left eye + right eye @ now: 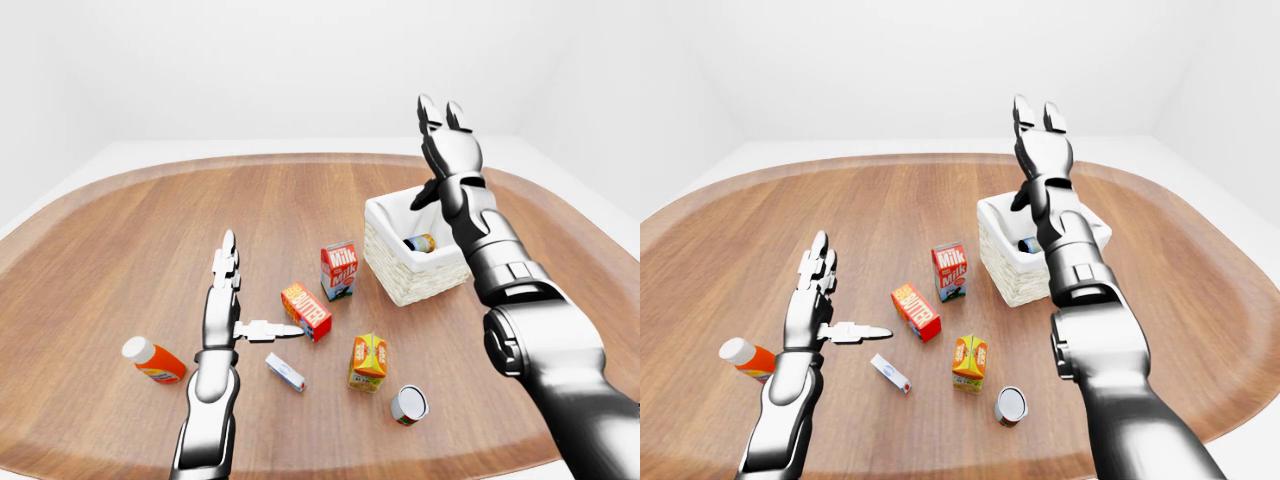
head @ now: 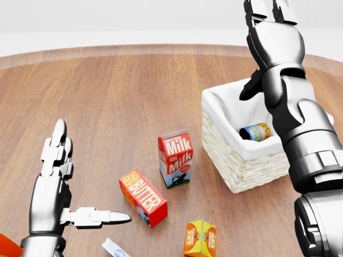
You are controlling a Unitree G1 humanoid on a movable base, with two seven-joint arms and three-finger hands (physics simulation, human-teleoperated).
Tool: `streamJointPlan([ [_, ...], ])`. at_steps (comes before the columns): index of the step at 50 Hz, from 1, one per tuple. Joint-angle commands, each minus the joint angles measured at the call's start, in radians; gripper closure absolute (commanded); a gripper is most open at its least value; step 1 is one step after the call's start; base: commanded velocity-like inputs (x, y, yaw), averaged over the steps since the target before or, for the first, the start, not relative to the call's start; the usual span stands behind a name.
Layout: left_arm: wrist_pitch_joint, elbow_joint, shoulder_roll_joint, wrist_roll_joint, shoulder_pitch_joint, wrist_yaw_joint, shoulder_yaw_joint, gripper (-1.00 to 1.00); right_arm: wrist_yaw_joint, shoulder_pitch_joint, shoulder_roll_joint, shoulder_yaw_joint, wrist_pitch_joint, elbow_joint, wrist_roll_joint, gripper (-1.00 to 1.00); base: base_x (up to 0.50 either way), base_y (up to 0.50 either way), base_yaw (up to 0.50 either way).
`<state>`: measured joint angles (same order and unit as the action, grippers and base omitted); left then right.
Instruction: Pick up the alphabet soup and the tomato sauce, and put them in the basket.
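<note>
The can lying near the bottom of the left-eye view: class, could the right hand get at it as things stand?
Probably yes. The can lies in the open beside the orange carton, nothing over it. The right hand, open and empty, is raised above the basket.

Table (image 1: 120,230): far half and left side bare wood, open passage. Obstacles cluster toward near edge: milk carton (image 2: 176,158), butter box (image 2: 143,197), juice carton (image 1: 368,361), small can (image 1: 408,404), white packet (image 1: 285,371), bottle (image 1: 153,360). Basket (image 2: 236,160) blocks right side.

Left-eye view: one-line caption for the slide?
Right hand open and raised above the basket, one can inside; another can lies on the table.
</note>
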<state>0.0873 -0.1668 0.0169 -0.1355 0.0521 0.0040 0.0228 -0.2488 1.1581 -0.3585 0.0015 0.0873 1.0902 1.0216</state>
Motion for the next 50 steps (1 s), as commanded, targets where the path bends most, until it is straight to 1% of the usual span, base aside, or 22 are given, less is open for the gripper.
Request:
streamJointPlan([
  [1, 0.000, -0.008, 0.000, 0.000, 0.007, -0.002, -0.001, -1.00, 0.067, -0.131, 0.007, -0.030, 0.000, -0.225, -0.051, -1.00, 0.00, 0.00, 0.00],
  [6, 0.000, -0.012, -0.001, 0.000, 0.004, -0.001, -0.001, -1.00, 0.098, -0.183, 0.006, -0.047, 0.000, -0.309, -0.089, -1.00, 0.00, 0.00, 0.00],
  [15, 0.000, -0.005, -0.001, 0.003, 0.002, 0.002, 0.001, -1.00, 0.105, -0.276, 0.008, -0.058, 0.000, -0.399, -0.119, -1.00, 0.00, 0.00, 0.00],
  [19, 0.000, -0.005, 0.000, 0.004, 0.001, 0.003, 0.002, -1.00, 0.146, -0.326, 0.008, -0.076, 0.000, -0.481, -0.155, -1.00, 0.00, 0.00, 0.00],
  [26, 0.000, 0.000, 0.000, 0.004, 0.003, 0.003, 0.003, -1.00, 0.140, -0.359, 0.006, -0.081, 0.000, -0.496, -0.179, -1.00, 0.00, 0.00, 0.00],
  [30, 0.000, -0.005, 0.000, 0.003, 0.004, 0.002, 0.001, -1.00, 0.140, -0.403, 0.008, -0.088, 0.000, -0.533, -0.199, -1.00, 0.00, 0.00, 0.00],
  [42, 0.000, -0.010, 0.000, 0.001, 0.006, 0.000, 0.000, -1.00, 0.176, -0.508, 0.011, -0.112, 0.000, -0.664, -0.246, -1.00, 0.00, 0.00, 0.00],
  [47, 0.000, -0.020, -0.001, 0.000, 0.007, 0.000, -0.002, -1.00, 0.202, -0.578, 0.023, -0.125, 0.000, -0.768, -0.265, -1.00, 0.00, 0.00, 0.00],
  [50, 0.000, -0.009, 0.000, 0.000, 0.004, 0.001, -0.001, -1.00, 0.243, -0.617, 0.030, -0.137, 0.000, -0.853, -0.285, -1.00, 0.00, 0.00, 0.00],
])
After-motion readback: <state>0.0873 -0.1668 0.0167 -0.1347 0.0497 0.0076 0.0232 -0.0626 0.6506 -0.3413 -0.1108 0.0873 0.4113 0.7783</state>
